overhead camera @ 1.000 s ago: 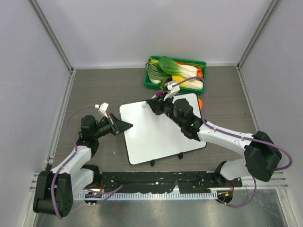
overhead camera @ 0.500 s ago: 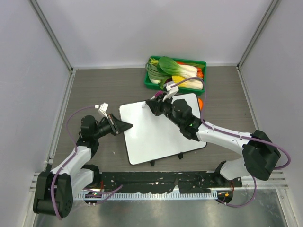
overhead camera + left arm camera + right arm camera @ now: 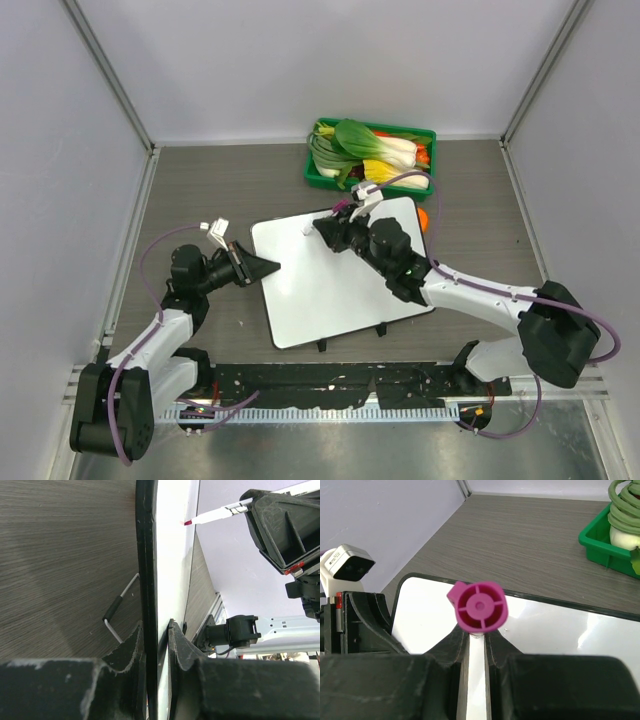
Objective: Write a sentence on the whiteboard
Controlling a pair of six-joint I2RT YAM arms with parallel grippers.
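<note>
1. The board (image 3: 340, 270) stands tilted on the table (image 3: 220, 190) in the middle, between the two arms. It is turned a little askew, and two small black clips (image 3: 322, 345) sit on its near edge.
2. In the left wrist view the board (image 3: 172, 555) shows edge-on, with a bent wire leg (image 3: 117, 612) beside its dark rim on the table side.
3. The left gripper (image 3: 268, 266) pinches the board's left edge. Its fingers (image 3: 155, 630) are closed on either side of the rim, one on each face.
4. The right gripper (image 3: 325, 228) is over the board's far left part, pressed together around a marker (image 3: 308, 229).
5. From the right wrist the marker's round magenta end (image 3: 480, 606) faces the camera, with the fingers (image 3: 477, 635) tight on the white barrel below it and the board (image 3: 560, 630) behind.
6. From the left wrist the marker (image 3: 212, 515) juts from the right gripper (image 3: 285, 525), its red tip at the board's white face. I cannot tell whether it touches.
7. A green tray (image 3: 428, 134) of vegetables stands beyond the board's far edge, apart from it.
8. Something orange (image 3: 424, 218) sits just beside the board's right far corner.
</note>
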